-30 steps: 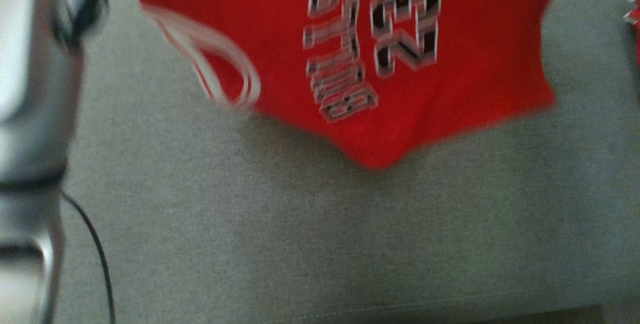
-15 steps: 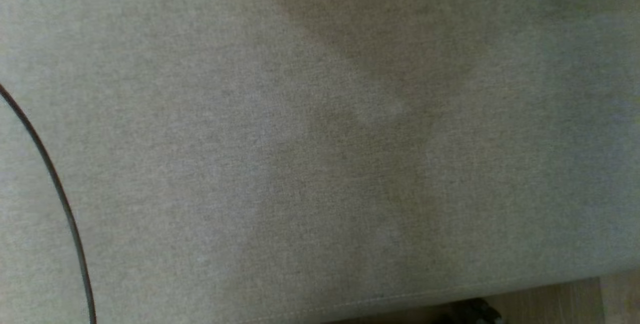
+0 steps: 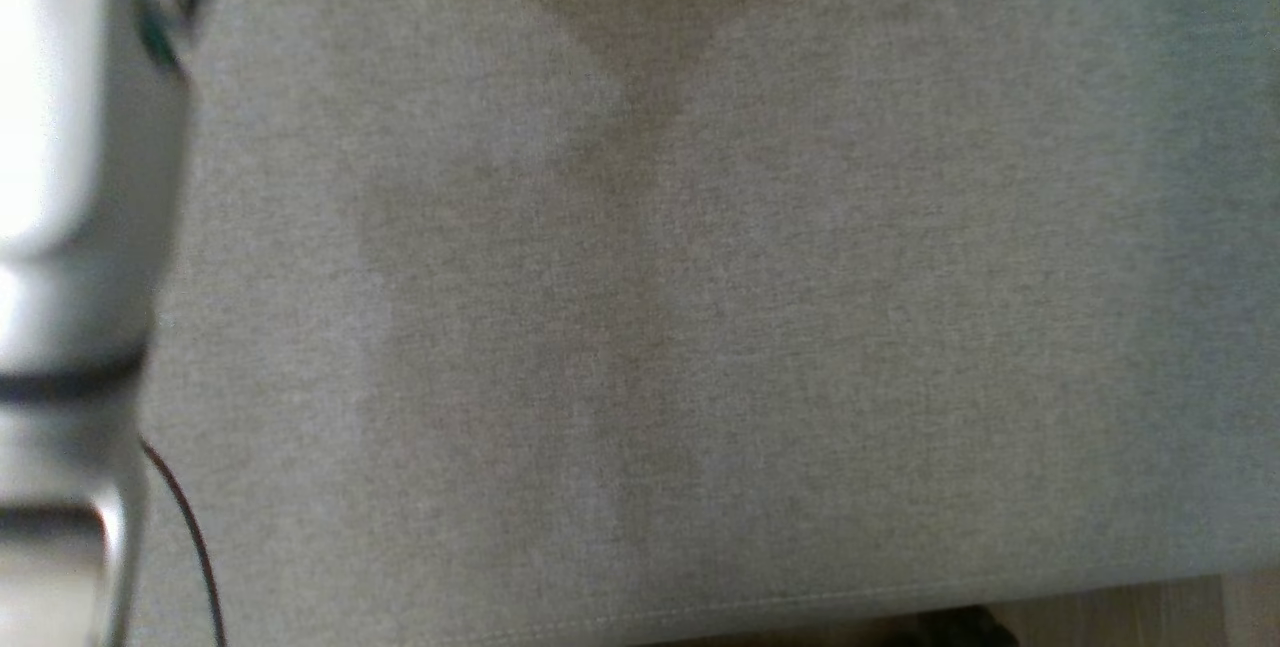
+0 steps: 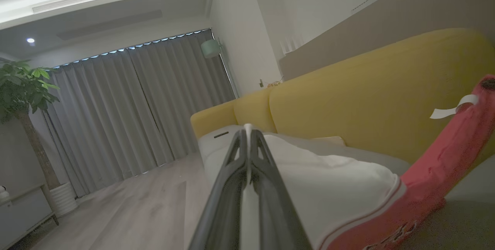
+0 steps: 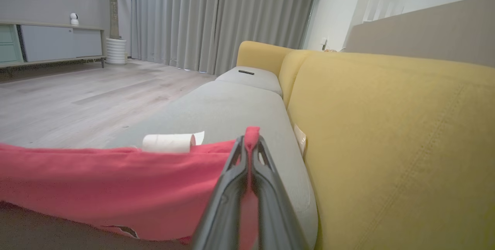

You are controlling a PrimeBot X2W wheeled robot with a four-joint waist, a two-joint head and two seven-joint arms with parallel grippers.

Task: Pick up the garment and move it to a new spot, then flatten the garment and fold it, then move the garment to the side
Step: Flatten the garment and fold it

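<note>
above the grey fabric sofa seat (image 3: 760, 347), my left gripper (image 4: 248, 134) and right gripper (image 5: 250, 142) each pinch the red, white-trimmed jersey garment (image 5: 116, 188) stretched between them.

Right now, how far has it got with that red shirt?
Pickup looks done: the left gripper and right gripper are both shut on the red garment, holding it stretched between them over the grey sofa seat. Laying it down, flattening, folding and moving it aside are left.
</note>
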